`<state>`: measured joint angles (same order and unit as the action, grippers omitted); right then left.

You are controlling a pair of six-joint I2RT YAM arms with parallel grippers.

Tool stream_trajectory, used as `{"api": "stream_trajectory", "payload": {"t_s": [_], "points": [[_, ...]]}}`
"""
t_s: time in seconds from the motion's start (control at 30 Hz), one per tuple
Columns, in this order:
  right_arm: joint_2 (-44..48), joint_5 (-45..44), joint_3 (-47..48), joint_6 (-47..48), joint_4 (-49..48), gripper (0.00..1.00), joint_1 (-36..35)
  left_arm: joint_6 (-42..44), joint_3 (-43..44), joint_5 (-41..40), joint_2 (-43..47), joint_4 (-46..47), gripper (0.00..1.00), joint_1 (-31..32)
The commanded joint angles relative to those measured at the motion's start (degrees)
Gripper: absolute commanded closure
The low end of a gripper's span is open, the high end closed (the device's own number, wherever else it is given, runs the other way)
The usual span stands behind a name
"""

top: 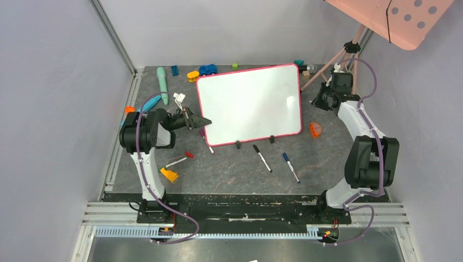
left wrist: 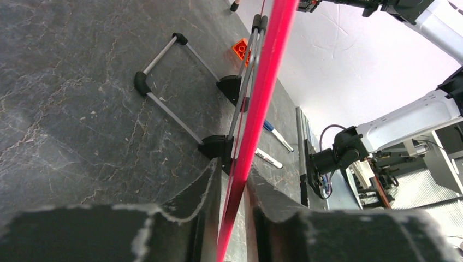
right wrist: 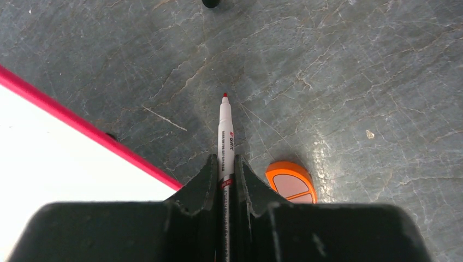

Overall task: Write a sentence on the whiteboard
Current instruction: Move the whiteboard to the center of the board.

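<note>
Grey marbled table (top: 229,169) carries the whiteboard (top: 248,103); left gripper (left wrist: 233,173) pinches its eight-o'clock frame edge, while right gripper (right wrist: 225,164), at three o'clock, clamps a red marker (right wrist: 225,125).

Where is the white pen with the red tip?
Right wrist view: the white red-tipped marker is clamped in the right gripper, its tip over grey table between the red-pink-framed whiteboard and an orange half-round toy.

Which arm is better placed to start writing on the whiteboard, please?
Right: the right gripper holds the uncapped red marker beside the whiteboard; the left gripper clamps its frame.
</note>
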<state>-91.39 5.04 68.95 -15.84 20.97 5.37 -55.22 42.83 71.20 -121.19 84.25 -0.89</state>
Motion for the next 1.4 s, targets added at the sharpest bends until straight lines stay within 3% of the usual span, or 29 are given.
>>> {"api": "stream_trajectory", "payload": {"t_s": [0.0, 0.03, 0.07, 0.47, 0.87, 1.37], "points": [[-2.86, 2.1, 4.22, 1.05, -0.41, 1.0, -0.05, -0.86, 1.73, 1.84, -0.78, 4.96, 0.85, 0.17], [-3.52, 2.54, 4.62, 1.18, -0.21, 1.0, -0.01, -0.85, 1.94, 1.83, -0.74, 4.96, 0.97, 0.17], [-3.84, 3.27, 4.77, 1.31, -0.27, 1.0, 0.0, -0.93, 2.13, 1.85, -0.8, 4.96, 0.98, 0.13], [-5.53, 10.52, 2.45, 3.57, 0.89, 1.0, -1.0, -1.51, 3.48, 4.72, -0.74, 4.98, 0.98, 2.84], [0.6, 12.94, -7.27, 5.97, 0.69, 1.0, -2.72, -0.85, -0.57, 5.6, 2.19, 4.96, 0.98, 3.33], [4.71, 12.31, -10.65, 8.11, 2.99, 1.0, -5.1, -0.38, -2.67, 4.87, 4.48, 4.87, 0.98, 2.98]]}}
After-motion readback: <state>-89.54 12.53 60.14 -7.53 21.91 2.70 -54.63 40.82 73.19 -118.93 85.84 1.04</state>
